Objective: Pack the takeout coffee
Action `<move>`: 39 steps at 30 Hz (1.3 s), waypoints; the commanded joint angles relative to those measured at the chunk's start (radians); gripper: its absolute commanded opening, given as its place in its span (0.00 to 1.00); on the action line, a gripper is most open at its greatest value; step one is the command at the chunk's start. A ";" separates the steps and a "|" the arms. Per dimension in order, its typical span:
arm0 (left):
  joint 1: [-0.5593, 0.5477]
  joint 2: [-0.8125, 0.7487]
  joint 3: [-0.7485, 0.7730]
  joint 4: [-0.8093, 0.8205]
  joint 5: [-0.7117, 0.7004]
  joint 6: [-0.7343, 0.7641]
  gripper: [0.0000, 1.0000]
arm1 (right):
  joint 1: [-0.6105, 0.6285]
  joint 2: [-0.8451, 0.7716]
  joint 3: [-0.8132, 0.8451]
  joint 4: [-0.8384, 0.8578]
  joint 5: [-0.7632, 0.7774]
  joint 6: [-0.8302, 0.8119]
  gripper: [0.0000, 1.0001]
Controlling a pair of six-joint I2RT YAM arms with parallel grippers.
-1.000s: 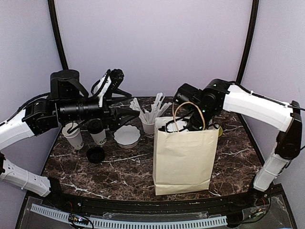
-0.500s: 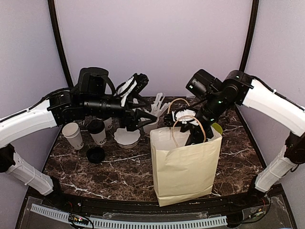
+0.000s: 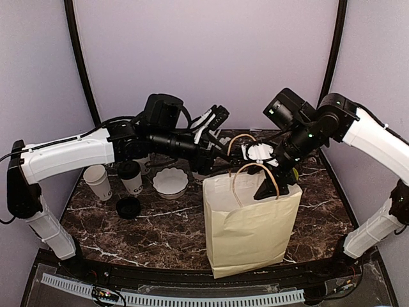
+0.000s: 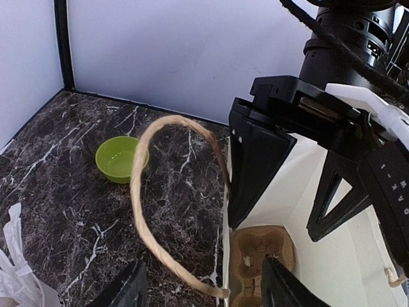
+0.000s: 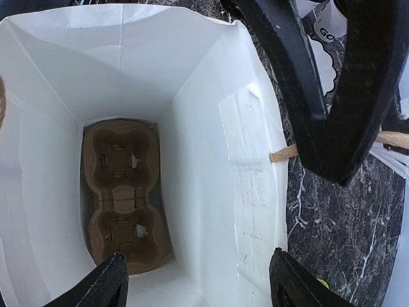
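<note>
A lidded white paper cup (image 3: 131,177) and a lidless white cup (image 3: 98,181) stand at the table's left, with a loose black lid (image 3: 128,206) in front of them. The paper bag (image 3: 252,224) stands open at the centre, with a brown cardboard cup carrier (image 5: 124,192) on its bottom, also seen in the left wrist view (image 4: 262,256). My left gripper (image 3: 220,155) is open and empty at the bag's far left rim, by a twine handle (image 4: 144,211). My right gripper (image 3: 275,180) is open at the bag's mouth.
A white scalloped bowl (image 3: 170,182) sits right of the cups. A green bowl (image 4: 121,158) lies on the marble behind the bag. White straw wrappers (image 4: 16,268) lie near the left gripper. The two grippers are close together over the bag's mouth.
My left arm has swung right, from over the cups to the bag's mouth. My right gripper has risen at the bag's mouth, and the bag's top has opened wider.
</note>
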 commanded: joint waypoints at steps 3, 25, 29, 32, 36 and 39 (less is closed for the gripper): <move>0.008 0.049 0.073 0.034 0.086 -0.055 0.46 | 0.008 -0.023 0.004 0.022 0.007 -0.010 0.76; -0.043 -0.098 -0.008 0.072 0.139 -0.028 0.00 | -0.409 -0.183 0.067 0.274 -0.009 0.027 0.80; -0.110 -0.095 -0.041 0.016 0.110 0.022 0.00 | -0.487 -0.171 -0.038 0.386 0.008 0.096 0.83; -0.157 -0.102 -0.076 -0.020 0.072 0.050 0.00 | -0.529 -0.158 -0.095 0.422 0.008 0.119 0.84; -0.211 -0.133 -0.124 -0.024 0.029 0.048 0.01 | -0.551 -0.149 -0.139 0.435 -0.008 0.132 0.84; -0.226 -0.163 -0.158 -0.013 0.008 0.045 0.01 | -0.553 -0.146 -0.148 0.433 -0.033 0.138 0.84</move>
